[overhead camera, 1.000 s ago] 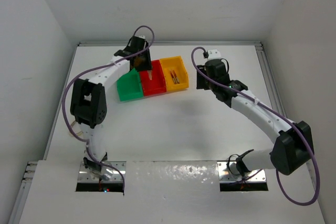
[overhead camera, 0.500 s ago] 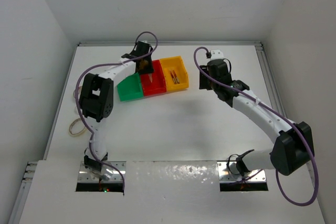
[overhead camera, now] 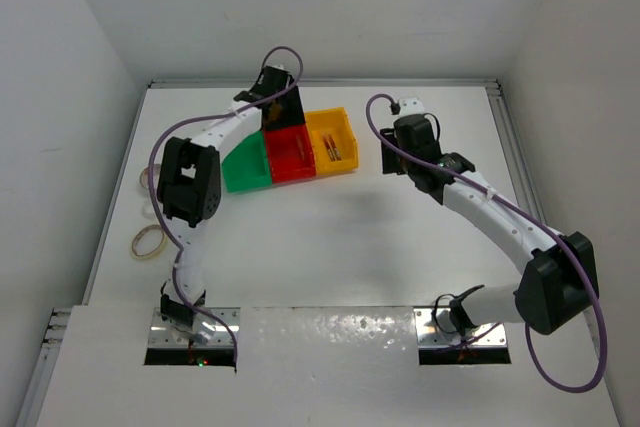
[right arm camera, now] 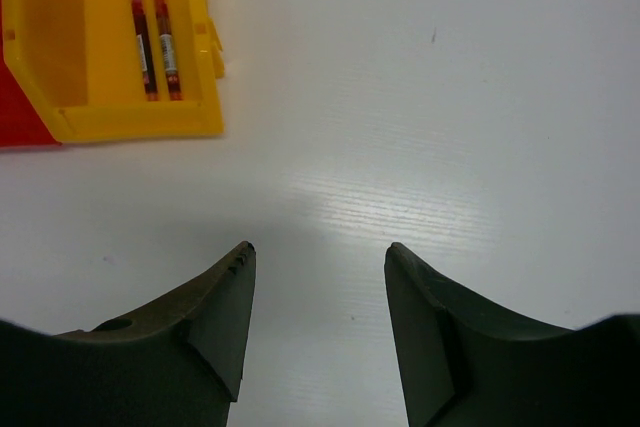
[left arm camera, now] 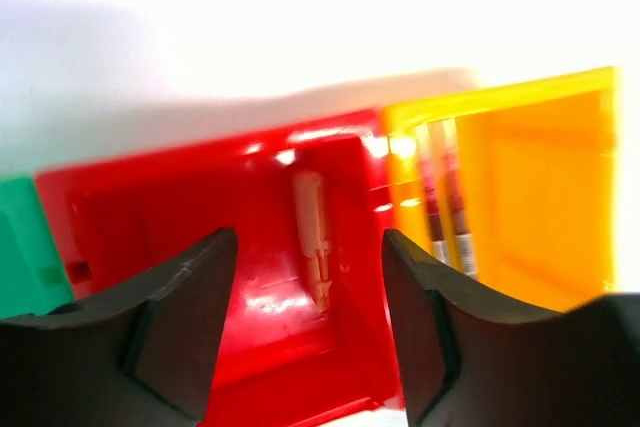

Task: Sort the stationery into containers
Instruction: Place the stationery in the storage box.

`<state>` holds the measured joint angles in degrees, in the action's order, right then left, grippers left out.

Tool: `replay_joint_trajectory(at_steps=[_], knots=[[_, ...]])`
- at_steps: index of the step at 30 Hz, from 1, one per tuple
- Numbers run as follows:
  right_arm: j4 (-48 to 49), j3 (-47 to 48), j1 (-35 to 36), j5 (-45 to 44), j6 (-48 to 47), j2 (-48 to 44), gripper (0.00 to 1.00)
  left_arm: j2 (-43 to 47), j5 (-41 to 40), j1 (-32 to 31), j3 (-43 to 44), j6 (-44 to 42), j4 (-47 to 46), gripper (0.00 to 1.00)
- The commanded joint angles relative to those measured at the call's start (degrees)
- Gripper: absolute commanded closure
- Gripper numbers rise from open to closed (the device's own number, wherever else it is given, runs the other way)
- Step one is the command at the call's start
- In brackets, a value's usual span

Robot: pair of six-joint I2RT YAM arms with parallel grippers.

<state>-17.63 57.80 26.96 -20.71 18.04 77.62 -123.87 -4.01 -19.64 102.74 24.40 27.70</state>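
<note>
The three joined containers stand mid-table: green (overhead camera: 247,167), red (overhead camera: 290,155) and yellow (overhead camera: 333,142). My left gripper (overhead camera: 285,119) hovers over the red container's far edge, open and empty. In the left wrist view (left arm camera: 305,327) a pale stubby stick (left arm camera: 312,237) lies inside the red container (left arm camera: 200,207), between and beyond my fingers. Two thin red-orange pens (left arm camera: 442,212) lie in the yellow container (left arm camera: 540,187). My right gripper (overhead camera: 387,159) is open and empty over bare table right of the yellow container (right arm camera: 60,47); the pens (right arm camera: 152,32) also show there. Tape roll rings (overhead camera: 148,242) lie at the far left.
A second ring (overhead camera: 146,179) lies near the left wall beside the left arm's elbow (overhead camera: 185,187). Purple cables loop over both arms. Enclosure walls bound the table on the left, back and right. The right arm stretches across the right half of the table.
My left gripper has moved right, from over the green and red containers' border to over the red one. Its elbow has swung right, uncovering the tape rings. The right arm barely moved.
</note>
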Motion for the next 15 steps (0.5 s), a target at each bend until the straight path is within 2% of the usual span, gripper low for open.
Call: replay_joint_trajectory(at_steps=[1, 4, 7, 11, 13, 15], knots=[[-0.4, 2.6, 0.9, -0.9, -2.1, -1.0, 0.46, 2.7, 1.3, -0.5, 2.7, -0.9, 0.3, 0.41], [-0.1, 2.2, 1.0, -0.6, -2.2, -1.4, 0.46, 3.8, 0.9, -0.5, 1.9, -1.5, 1.8, 0.41], [0.1, 2.1, 1.4, 0.2, -3.1, -2.3, 0.46, 5.7, 0.9, -0.4, 3.3, -3.1, 3.3, 0.45], [0.2, 2.3, 1.9, 0.8, -3.7, -3.2, 0.46, 11.8, 0.2, 0.4, 8.0, -12.1, 8.1, 0.53], [0.6, 2.1, 2.2, 1.5, -3.5, -3.8, 0.46, 15.7, -1.7, 2.4, 6.0, -15.5, 11.1, 0.55], [1.4, 1.0, 2.7, 2.2, -3.3, -4.8, 0.46, 23.2, -1.4, 5.8, -1.7, -22.5, 12.5, 0.55]])
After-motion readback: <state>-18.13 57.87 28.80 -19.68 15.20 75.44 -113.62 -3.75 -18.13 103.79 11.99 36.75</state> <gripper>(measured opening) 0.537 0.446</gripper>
